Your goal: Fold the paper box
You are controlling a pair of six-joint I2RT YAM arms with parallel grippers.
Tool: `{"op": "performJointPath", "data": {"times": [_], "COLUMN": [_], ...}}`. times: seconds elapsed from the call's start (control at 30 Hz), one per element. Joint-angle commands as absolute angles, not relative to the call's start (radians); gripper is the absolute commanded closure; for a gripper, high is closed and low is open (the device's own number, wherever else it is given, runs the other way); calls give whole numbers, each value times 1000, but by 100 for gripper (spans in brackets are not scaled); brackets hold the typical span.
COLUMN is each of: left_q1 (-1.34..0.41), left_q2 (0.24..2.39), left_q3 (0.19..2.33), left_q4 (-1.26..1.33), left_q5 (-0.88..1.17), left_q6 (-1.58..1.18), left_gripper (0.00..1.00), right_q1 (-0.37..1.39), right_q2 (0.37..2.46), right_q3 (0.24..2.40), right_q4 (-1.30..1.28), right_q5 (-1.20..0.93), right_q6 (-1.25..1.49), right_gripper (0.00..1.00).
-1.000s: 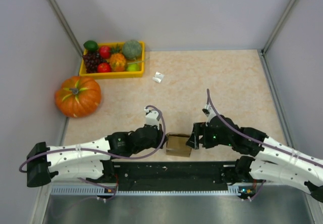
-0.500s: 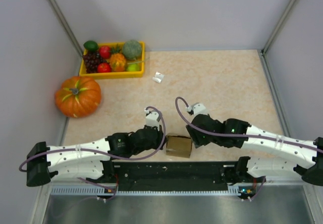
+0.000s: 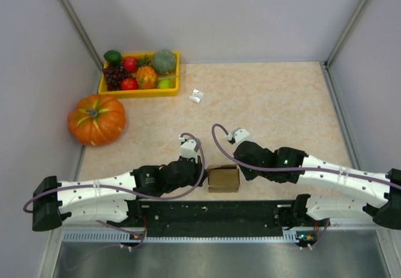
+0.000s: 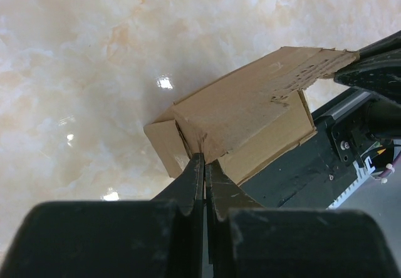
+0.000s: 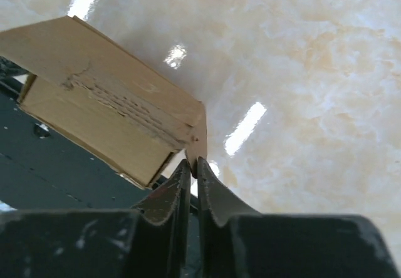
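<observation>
Tutor: Since the earlier overhead view, the right gripper has turned while staying close to the same place. The right gripper, then gaping beside the paper box, is now drawn together on it. The box itself has turned slightly and sits squarer to the near edge.

Student: Where does the box lie, and which way does it run?

Tutor: It lies at the near edge of the desk, about midway along it, just beside the black rail and between the two grippers. From above it is nearly square, with its slightly longer side parallel to the near edge. The broad top panel faces upward. Both wrist views show a roughened, torn strip of cardboard along one edge of that panel.

Student: What does each gripper hold?

Tutor: The left gripper has its fingers pressed together on the box's left corner, where a small side flap meets the top panel. The right gripper's fingers are nipped on a thin corner flap at the box's right end.

Student: What else does the desk carry?

Tutor: A yellow tray of fruit occupies the far left corner. A pumpkin sits at the left edge, on the near side of the tray. A small white object lies just right of the tray, well apart from the box.
</observation>
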State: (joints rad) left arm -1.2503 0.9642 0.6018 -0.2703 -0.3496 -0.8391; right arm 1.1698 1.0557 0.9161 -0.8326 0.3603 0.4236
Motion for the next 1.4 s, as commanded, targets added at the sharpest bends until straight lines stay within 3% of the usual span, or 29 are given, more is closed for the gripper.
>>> {"op": "performJointPath", "data": {"times": [0.0,0.4,0.67,1.17,1.27,1.37], "left_q1": [-1276,-1308,-1315,-1316,-1316,-1316], "left_q2": [979,1020,1020,1002,1026,1045], "left_q3": [566,572,571,534,543,551], "left_q4": [-345,-330,-328,-222,-216,-206], "left_q5": [-318,-342,-347,-325,-350,-365], "left_q6": [-865,-885,-891,-893,-902,-908], "left_gripper": [100,100,100,100,95,81], "right_q1": [1178,1177,1174,1169,1169,1169], "right_q2": [1087,1183,1183,1048,1029,1013], "right_q3": [962,1156,1166,979,959,951], "right_q4": [-828,-1023,-1026,-784,-753,-738], "right_q5": [296,267,219,238,239,250], "right_q6": [492,617,673,706,721,739], "right_gripper": [100,100,100,100,100,100]}}
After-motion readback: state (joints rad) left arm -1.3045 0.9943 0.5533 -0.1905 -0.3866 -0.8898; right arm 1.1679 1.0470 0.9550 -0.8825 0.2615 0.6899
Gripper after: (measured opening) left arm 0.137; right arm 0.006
